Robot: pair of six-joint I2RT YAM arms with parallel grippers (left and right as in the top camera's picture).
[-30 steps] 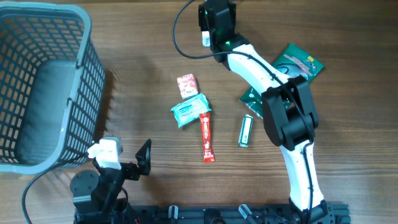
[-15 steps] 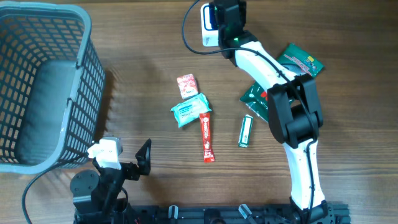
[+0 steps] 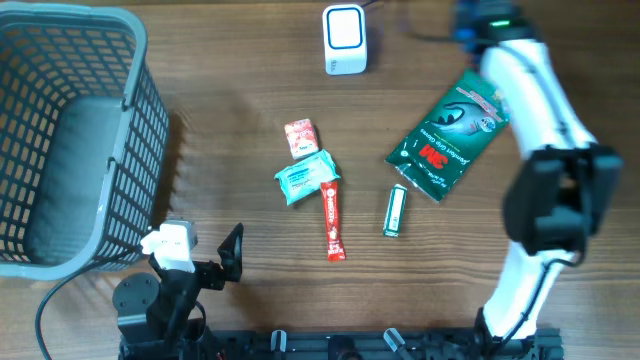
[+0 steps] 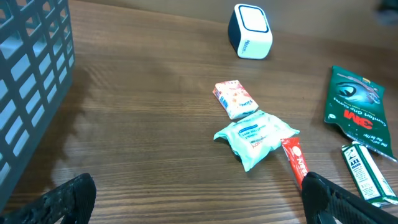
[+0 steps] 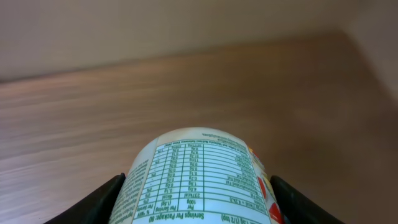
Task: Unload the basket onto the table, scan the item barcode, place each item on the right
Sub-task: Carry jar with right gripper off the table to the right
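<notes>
White labelled container (image 5: 198, 169), perhaps a can, sits in the right gripper (image 5: 199, 198).

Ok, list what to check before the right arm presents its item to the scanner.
1. Grip: right gripper shut on the labelled container: ok.
2. Barcode turned outward: cannot tell; only a nutrition table shows.
3. Target: scanner stands unobstructed: ok.
4. Container lined up with scanner: not ok; the right wrist view shows only bare table ahead.
5. Other arm: left gripper open, holding nothing: ok.
</notes>
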